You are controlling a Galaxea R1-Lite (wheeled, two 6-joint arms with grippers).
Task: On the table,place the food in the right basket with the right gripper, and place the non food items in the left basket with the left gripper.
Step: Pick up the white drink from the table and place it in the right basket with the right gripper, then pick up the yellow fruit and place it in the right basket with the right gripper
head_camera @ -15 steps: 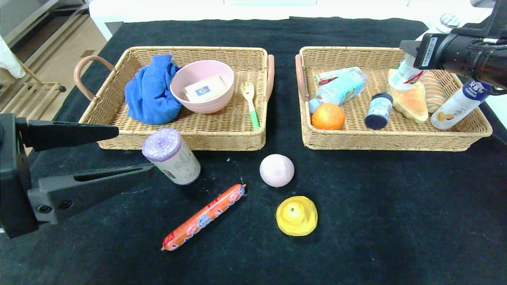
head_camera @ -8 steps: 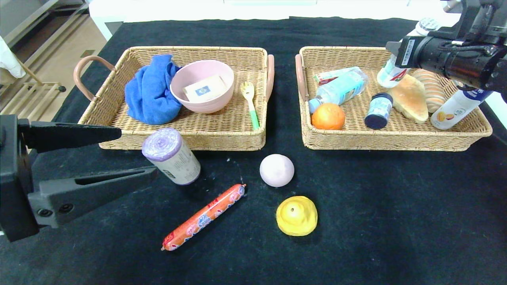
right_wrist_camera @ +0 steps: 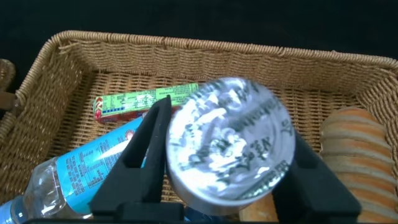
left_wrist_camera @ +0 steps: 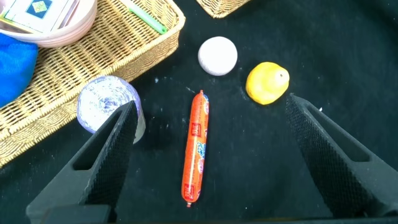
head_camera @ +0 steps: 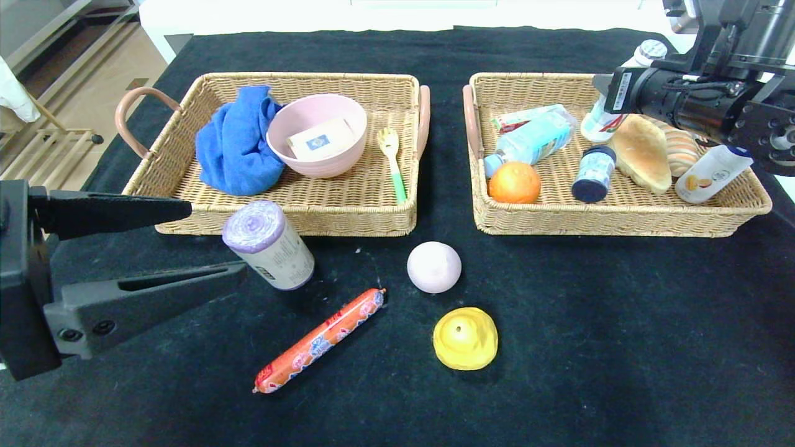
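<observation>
The right gripper (right_wrist_camera: 217,155) is closed around a foil-topped bottle (right_wrist_camera: 230,146), held over the right basket (head_camera: 621,220).
The bottle hangs upright above the basket's far side; the left gripper (head_camera: 186,239) is wide open, empty, beside the purple-capped roll (head_camera: 268,245).

Right arm (head_camera: 695,105) hides white bottle's (head_camera: 599,124) middle; water bottle (right_wrist_camera: 68,171) cut by frame edge

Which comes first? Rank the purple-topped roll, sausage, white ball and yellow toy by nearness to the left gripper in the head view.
1. Purple-topped roll, right at the left gripper fingertips.
2. Sausage, on the cloth beyond the roll.
3. White ball, mid-table.
4. Yellow toy, just past the ball, farthest.
</observation>
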